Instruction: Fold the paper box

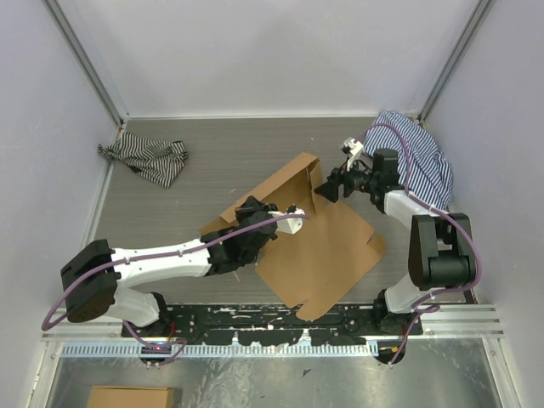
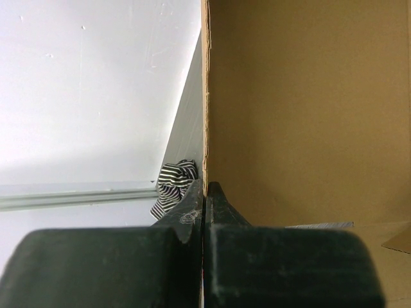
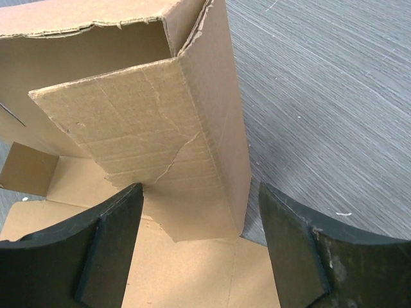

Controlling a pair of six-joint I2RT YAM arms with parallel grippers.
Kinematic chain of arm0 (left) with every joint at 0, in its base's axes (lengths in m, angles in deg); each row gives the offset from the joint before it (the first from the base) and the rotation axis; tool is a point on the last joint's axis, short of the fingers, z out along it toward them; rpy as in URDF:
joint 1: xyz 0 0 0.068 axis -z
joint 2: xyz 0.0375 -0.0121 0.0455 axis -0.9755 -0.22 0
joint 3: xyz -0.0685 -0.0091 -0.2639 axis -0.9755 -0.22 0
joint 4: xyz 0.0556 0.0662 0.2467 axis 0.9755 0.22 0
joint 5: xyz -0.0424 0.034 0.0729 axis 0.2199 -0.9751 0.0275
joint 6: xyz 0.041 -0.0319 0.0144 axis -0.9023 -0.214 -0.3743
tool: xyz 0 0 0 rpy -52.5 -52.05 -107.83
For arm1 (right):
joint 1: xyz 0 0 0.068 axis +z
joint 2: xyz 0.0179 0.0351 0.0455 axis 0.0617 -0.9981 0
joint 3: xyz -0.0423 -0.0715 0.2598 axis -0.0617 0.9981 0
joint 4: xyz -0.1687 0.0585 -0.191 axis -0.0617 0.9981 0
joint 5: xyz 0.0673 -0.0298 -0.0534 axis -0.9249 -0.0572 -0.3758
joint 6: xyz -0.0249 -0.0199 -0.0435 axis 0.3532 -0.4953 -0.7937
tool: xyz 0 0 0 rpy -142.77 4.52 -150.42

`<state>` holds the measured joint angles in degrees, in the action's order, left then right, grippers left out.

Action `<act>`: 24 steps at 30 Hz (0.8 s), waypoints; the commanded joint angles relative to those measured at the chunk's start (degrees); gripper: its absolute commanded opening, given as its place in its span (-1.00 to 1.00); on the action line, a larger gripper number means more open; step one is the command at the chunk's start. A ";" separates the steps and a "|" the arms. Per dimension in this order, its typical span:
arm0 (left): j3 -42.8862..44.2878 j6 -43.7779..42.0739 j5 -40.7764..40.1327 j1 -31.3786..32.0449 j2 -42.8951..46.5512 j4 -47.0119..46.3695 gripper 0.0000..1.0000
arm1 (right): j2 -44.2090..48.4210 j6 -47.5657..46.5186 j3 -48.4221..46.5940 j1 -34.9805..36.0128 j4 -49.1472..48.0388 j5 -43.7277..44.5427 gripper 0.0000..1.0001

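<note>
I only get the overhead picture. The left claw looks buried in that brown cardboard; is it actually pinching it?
Observer: Yes. Its wrist camera shows the left gripper shut on the edge of a raised panel of the paper box.
Operator: And the right claw?
Observer: The right gripper is open, with its fingers on either side of an upright flap.
Operator: Is that flap in good shape?
Observer: No; close up, a jagged crack runs across its face.
</note>
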<state>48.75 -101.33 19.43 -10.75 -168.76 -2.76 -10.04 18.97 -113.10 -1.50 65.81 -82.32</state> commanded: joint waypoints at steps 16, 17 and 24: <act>3.27 2.74 3.22 0.52 1.08 3.07 -1.00 | -2.11 1.44 -1.51 0.31 -7.19 -4.08 0.66; 3.38 2.87 3.35 0.52 1.06 3.11 -1.00 | -2.08 2.02 -0.79 0.40 -9.10 -4.19 0.66; 5.02 3.29 3.93 0.76 0.27 3.88 -1.00 | -2.94 -1.09 -4.57 2.82 -5.50 1.87 0.65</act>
<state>51.20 -99.41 20.74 -10.75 -168.73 0.89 -12.88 20.22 -113.30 -0.51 61.62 -83.19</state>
